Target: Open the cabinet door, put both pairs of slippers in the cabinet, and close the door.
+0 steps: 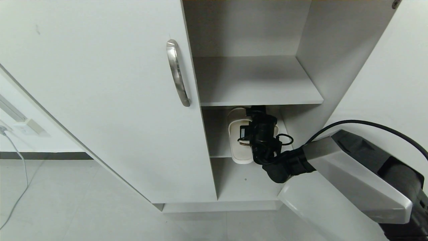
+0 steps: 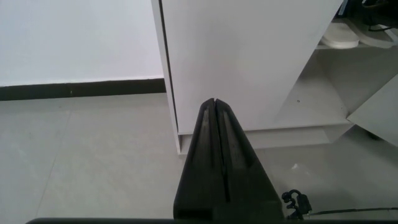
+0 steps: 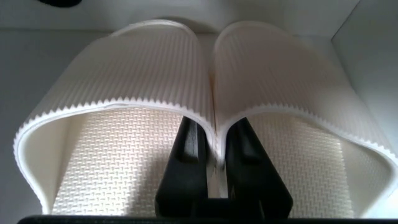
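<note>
right tool (image 3: 216, 134) closed down on the touching inner walls of the white slipper pair (image 3: 155, 74), one finger inside each slipper. pair lies side by side inside the cabinet (image 1: 254, 80), in the compartment under the upper shelf, heels at the front edge. right door (image 1: 384, 73) open, left door (image 1: 100, 83) shut. left tool (image 2: 214, 109) fully closed, holding nothing, low over the floor (image 2: 81, 162).

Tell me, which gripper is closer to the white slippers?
Right. The right gripper pinches the slippers by their inner sides, inside the cabinet. The left gripper, shut, hangs over the floor outside the cabinet, well apart from them.
</note>
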